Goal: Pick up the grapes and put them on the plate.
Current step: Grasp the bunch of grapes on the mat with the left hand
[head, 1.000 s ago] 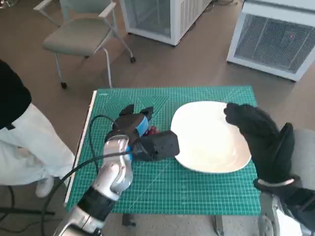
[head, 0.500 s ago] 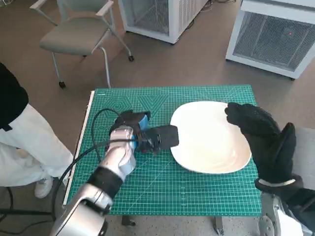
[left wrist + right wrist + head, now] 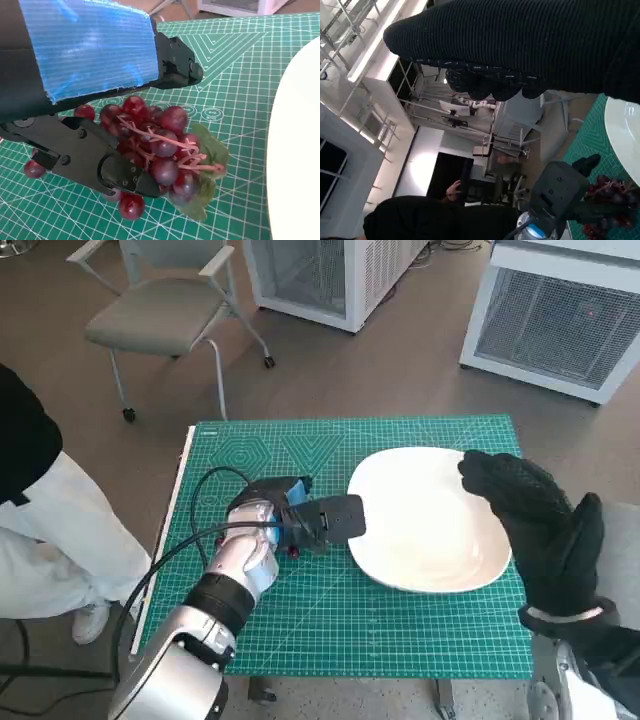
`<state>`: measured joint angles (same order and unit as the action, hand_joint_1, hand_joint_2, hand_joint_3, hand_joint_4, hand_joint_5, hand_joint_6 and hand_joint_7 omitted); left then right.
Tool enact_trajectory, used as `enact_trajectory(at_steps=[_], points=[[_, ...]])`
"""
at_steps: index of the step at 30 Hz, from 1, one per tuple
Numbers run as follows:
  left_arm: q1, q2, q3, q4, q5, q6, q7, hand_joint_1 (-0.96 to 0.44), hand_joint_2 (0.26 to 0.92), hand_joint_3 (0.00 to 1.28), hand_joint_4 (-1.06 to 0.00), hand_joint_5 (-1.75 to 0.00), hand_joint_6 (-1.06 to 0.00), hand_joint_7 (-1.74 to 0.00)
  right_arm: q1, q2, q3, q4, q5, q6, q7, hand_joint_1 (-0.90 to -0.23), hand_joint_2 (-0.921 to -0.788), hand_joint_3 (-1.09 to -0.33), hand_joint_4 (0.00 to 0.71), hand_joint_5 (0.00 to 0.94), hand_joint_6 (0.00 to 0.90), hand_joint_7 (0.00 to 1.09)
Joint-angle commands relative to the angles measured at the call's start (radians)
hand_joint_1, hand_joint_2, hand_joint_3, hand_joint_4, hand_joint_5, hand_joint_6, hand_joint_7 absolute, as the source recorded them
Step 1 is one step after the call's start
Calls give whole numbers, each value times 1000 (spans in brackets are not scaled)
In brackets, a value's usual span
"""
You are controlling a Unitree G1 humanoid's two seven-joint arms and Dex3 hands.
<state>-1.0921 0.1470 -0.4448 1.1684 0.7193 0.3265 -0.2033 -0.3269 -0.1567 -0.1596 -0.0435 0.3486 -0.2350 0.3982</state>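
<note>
Dark red plastic grapes (image 3: 155, 150), one bunch with a pink stem and a green leaf, are lying on the green gridded cutting mat (image 3: 400, 630), just beside the rim of the white oval plate (image 3: 430, 520) but not on it. The black, blue-taped left hand (image 3: 290, 512) is closing its fingers (image 3: 95, 160) around the bunch from both sides; whether the bunch is lifting off the mat, I cannot tell. The right hand in the black knitted glove (image 3: 520, 515) is hovering over the plate's far edge, fingers loosely curled, holding nothing. Judgement: grasp under way; lift, transfer and release onto the plate all remaining.
</note>
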Motion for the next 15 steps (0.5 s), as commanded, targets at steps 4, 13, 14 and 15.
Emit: enact_trajectory(at_steps=[4, 13, 14, 15], points=[[-19, 5, -14, 19, -24, -11, 13, -42, 814, 18, -202, -10, -315, -8, 25, -9, -4, 4, -6, 0, -5, -500, -921, -579, 338, 629, 142, 978], [-19, 10, -31, 32, -27, -7, 6, 4, 828, 25, -295, -48, -397, -41, 22, -12, -7, 10, -6, -3, -4, -499, -921, -579, 338, 629, 136, 975], [-20, 9, -33, 36, -27, -5, 5, -19, 822, 21, -315, -59, -426, -53, 22, -12, -7, 9, -6, -3, -4, -498, -921, -579, 339, 629, 135, 974], [-22, 8, -33, 40, -27, -3, 4, -35, 817, 18, -334, -70, -455, -65, 22, -12, -7, 9, -6, -3, -5, -498, -921, -579, 339, 629, 134, 973]])
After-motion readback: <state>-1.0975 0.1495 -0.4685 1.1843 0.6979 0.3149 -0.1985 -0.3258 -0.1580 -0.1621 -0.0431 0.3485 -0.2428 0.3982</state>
